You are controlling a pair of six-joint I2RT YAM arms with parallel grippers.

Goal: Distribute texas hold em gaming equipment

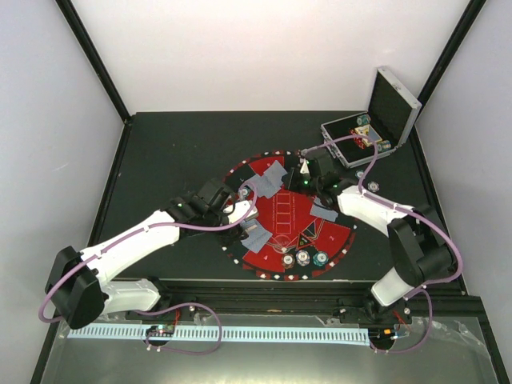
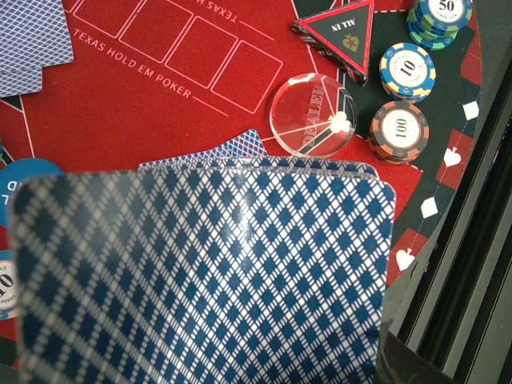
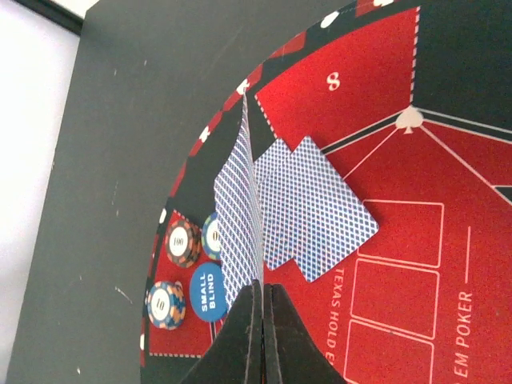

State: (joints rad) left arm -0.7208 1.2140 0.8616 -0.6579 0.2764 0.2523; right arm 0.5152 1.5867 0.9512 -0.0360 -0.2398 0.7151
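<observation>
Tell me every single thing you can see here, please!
Mat: one, red and black, table middle.
Case: one, silver, open, far right.
Playing cards: several, blue-checked backs, on mat.
Small-blind disc: one, blue, mat's rim.
Poker chips: three piles, mixed colours, mat's near rim; three more beside small-blind disc.
All-in triangle: one, black and red, beside near chips.
Dealer button: one, clear, beside triangle.
Left gripper: partly open on held card.
Right gripper: shut on edge-on card.

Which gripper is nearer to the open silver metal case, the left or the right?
Right. The right gripper sits just left of the silver case, over the round red-and-black mat's far edge; the left gripper is across the mat, at its left side.
</observation>
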